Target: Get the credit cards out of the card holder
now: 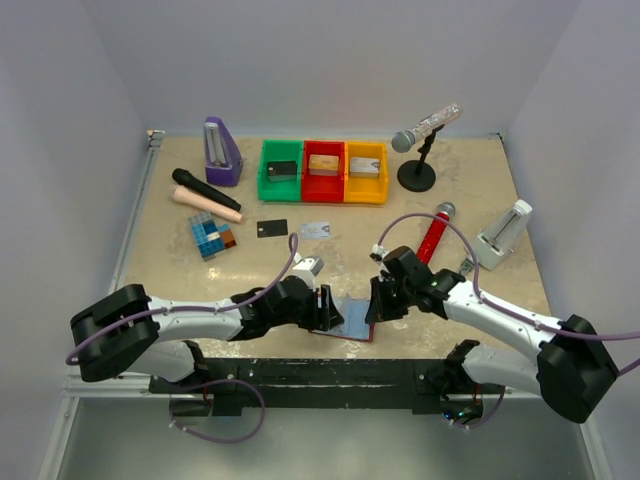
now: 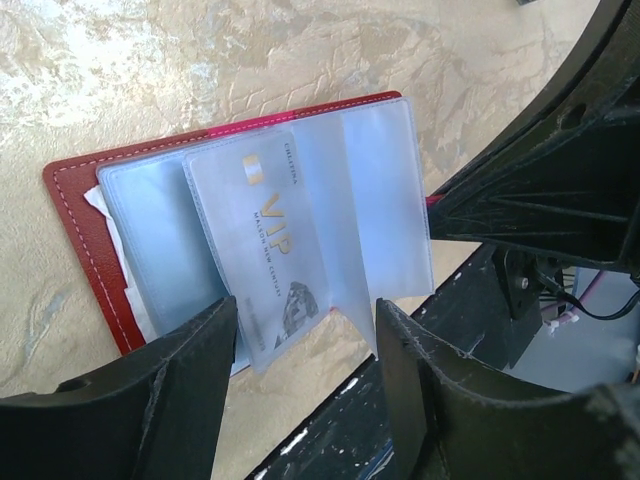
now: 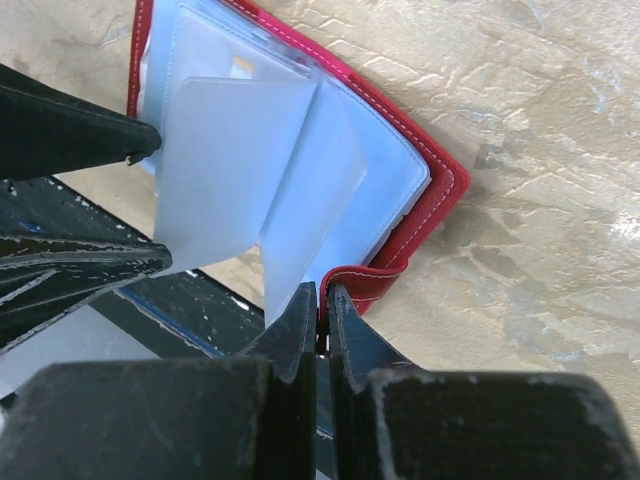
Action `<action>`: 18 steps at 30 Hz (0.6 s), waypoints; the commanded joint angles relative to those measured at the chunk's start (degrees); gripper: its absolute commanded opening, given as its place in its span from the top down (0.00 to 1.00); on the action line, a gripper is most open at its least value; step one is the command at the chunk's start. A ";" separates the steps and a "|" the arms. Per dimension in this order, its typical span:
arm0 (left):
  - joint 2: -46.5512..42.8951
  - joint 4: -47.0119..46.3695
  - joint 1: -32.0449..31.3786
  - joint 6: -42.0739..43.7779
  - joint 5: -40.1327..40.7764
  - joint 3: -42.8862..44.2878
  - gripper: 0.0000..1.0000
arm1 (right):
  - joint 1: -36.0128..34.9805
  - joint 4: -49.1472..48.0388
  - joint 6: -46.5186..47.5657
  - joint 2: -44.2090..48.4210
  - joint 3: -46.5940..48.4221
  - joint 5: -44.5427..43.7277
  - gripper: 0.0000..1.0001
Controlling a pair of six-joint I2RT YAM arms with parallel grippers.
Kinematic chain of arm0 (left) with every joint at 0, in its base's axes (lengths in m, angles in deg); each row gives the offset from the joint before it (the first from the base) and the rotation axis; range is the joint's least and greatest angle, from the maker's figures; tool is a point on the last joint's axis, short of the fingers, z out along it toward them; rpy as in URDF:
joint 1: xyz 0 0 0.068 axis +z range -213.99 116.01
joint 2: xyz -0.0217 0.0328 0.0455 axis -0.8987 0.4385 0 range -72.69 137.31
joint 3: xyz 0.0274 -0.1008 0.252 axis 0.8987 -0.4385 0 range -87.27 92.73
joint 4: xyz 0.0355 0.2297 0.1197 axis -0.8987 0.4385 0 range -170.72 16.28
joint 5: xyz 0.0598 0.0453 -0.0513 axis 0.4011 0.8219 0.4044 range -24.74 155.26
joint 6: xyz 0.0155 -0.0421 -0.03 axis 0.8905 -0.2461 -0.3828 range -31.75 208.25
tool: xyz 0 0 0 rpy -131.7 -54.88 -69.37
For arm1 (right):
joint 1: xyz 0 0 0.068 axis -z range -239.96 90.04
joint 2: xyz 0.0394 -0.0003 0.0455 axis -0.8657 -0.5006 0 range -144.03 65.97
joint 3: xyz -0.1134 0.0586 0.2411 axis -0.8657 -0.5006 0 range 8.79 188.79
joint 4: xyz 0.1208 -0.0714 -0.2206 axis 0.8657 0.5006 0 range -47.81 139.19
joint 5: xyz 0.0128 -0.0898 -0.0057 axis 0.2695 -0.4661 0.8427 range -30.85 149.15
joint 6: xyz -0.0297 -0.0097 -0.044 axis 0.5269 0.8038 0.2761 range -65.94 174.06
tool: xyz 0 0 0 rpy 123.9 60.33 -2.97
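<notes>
Top external view: left gripper (image 1: 325, 310) and right gripper (image 1: 374, 303) flank the card holder (image 1: 350, 320), which lies open at the near edge of the table (image 1: 480, 200).

Left wrist view: left gripper (image 2: 305, 330) is spread wide and holds nothing. Its fingers straddle the lower end of the silvery VIP card (image 2: 265, 240), which sits in a clear sleeve (image 2: 380, 200) and pokes just past the holder's red cover (image 2: 75, 210).

Right wrist view: right gripper (image 3: 322, 295) is pinched tight on the cover's corner (image 3: 440, 190), anchoring it. Whether a sleeve is caught too is hard to say.

Step, as I judge it: draw out the VIP card.
- Close on the exposed card end only, not on the sleeve.
- Pull along the pocket's length, flat and slow.
- Keep the right pinch firm so the holder doesn't follow.

Room:
- The holder overhangs or borders the near edge, so don't drag it nearer.
- Farther back lie a black card (image 1: 271, 229) and a loose grey card (image 1: 315, 229), with bare surface around them for a set-down.
- A red microphone (image 1: 433, 236) stands near the right arm.
</notes>
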 commanded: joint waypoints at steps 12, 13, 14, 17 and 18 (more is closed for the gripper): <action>2.29 1.89 -0.17 3.48 -0.99 5.18 0.38 | -0.27 4.87 -1.11 7.80 0.23 -5.40 0.50; 2.20 2.15 -0.17 3.74 -1.08 5.53 0.38 | -0.27 5.05 -1.02 8.06 0.31 -5.49 0.49; 2.20 2.42 -0.17 4.01 -1.08 5.88 0.38 | -0.18 5.05 -1.02 8.15 0.40 -5.58 0.49; 2.11 2.77 -0.25 4.80 -2.39 6.94 0.38 | -0.18 4.79 -1.02 7.72 0.40 -5.40 0.48; 2.11 2.77 -0.25 4.98 -2.57 7.29 0.38 | -0.27 4.53 -1.19 7.63 0.32 -5.06 0.48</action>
